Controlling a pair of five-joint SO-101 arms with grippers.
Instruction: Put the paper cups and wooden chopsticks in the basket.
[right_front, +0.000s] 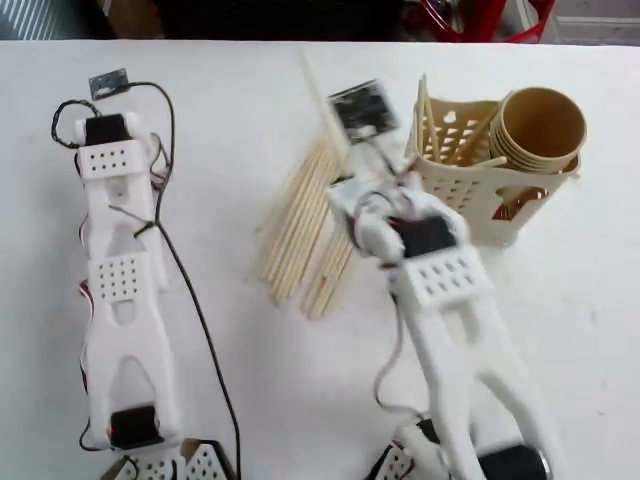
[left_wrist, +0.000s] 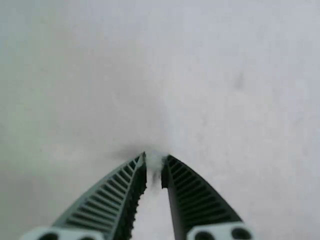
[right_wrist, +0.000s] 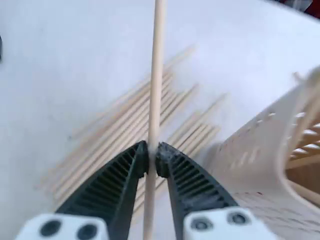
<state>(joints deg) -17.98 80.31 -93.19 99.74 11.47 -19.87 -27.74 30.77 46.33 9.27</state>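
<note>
White table (right_front: 560, 330) carries loose chopsticks (right_front: 300, 215) beside the basket (right_front: 470, 215) holding cups (right_front: 540, 130), right fingers (right_wrist: 125, 175) pinching one chopstick (right_wrist: 157, 75), left fingers (left_wrist: 120, 195) closed on nothing.

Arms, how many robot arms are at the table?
2. The left arm lies over the bare table, away from the chopsticks. The right arm is beside the basket, its gripper shut on one chopstick.
</note>
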